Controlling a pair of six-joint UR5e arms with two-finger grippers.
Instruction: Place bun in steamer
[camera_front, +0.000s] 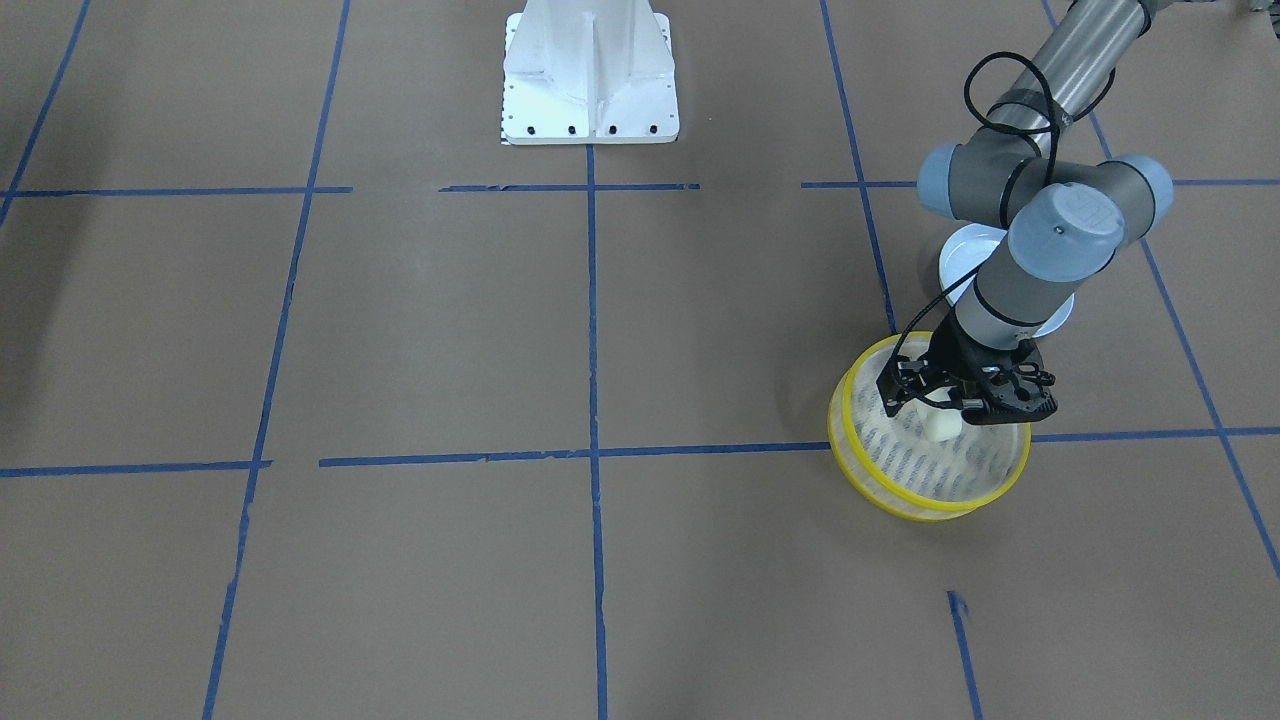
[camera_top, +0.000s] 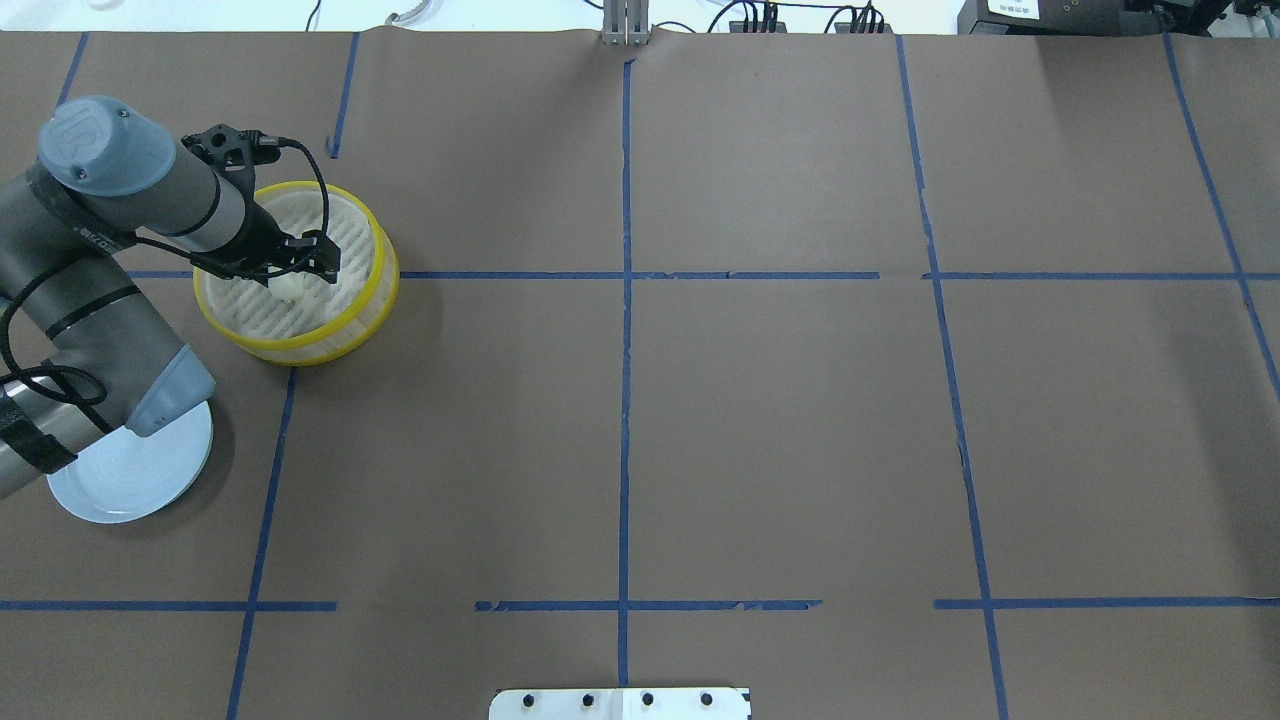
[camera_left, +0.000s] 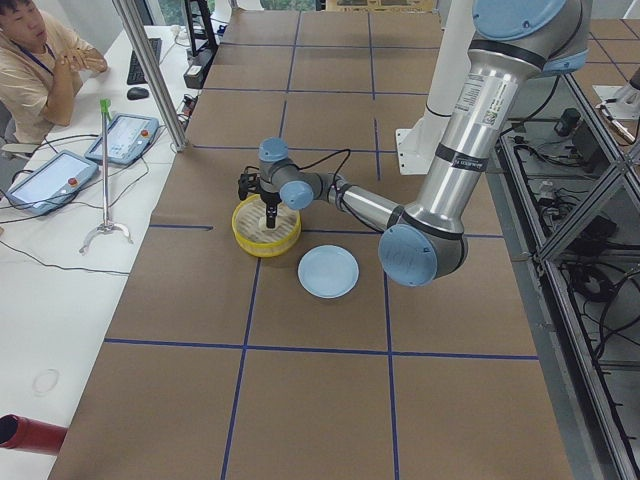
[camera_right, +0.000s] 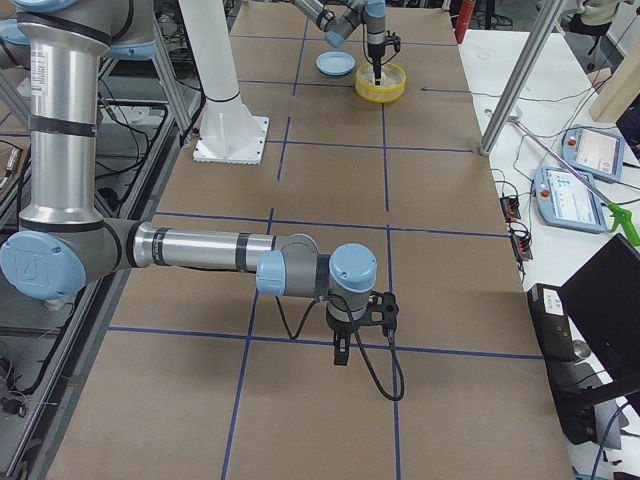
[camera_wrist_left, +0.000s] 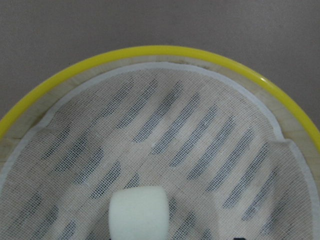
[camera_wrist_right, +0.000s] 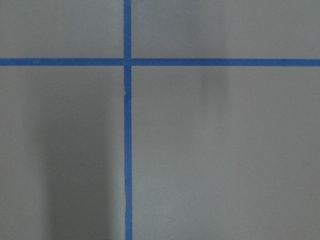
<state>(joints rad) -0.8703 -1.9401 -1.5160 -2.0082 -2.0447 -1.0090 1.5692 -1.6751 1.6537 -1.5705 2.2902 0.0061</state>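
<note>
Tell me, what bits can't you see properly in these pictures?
Left gripper: its own body covers the fingertips in the overhead and front views, so whether it grips the bun is unclear.
Bun's underside: cut off by the left wrist view's lower edge, so I cannot tell if it rests on the steamer.
Plate: partly hidden under the left arm, overhead.
Right gripper: only in the right side view, but clear there, open and empty.
</note>
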